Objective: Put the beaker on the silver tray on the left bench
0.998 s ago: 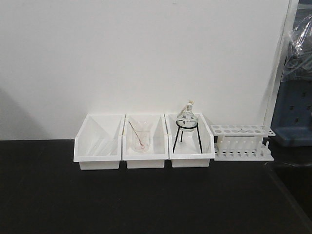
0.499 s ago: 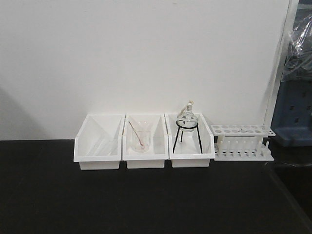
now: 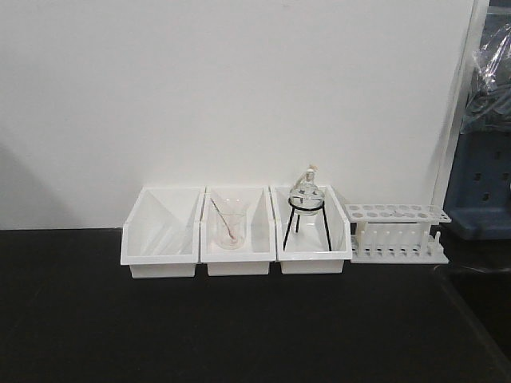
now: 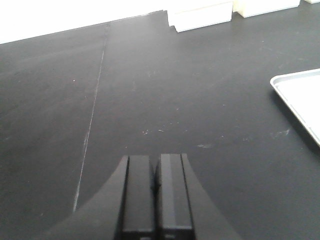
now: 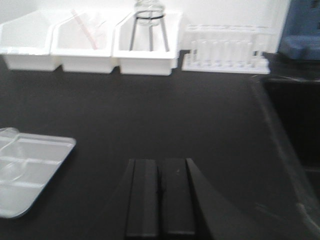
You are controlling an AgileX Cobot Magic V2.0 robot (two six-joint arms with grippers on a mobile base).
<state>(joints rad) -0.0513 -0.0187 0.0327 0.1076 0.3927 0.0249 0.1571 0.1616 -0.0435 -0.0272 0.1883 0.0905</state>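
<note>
Well, you can guess the job looks done: the beaker [image 5: 7,137] sits on the silver tray [image 5: 50,155] at its far edge, so your left gripper [image 4: 155,165] and right gripper [image 5: 160,167] wait beside the tray, fingers pressed together, holding nothing.

No readable text, label, brand, number or sign appears on any object in any of the views.

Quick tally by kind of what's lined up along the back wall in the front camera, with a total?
White bins: 3
Beaker with a rod: 1
Flask on a black tripod stand: 1
White test tube rack: 1
Total: 6
</note>
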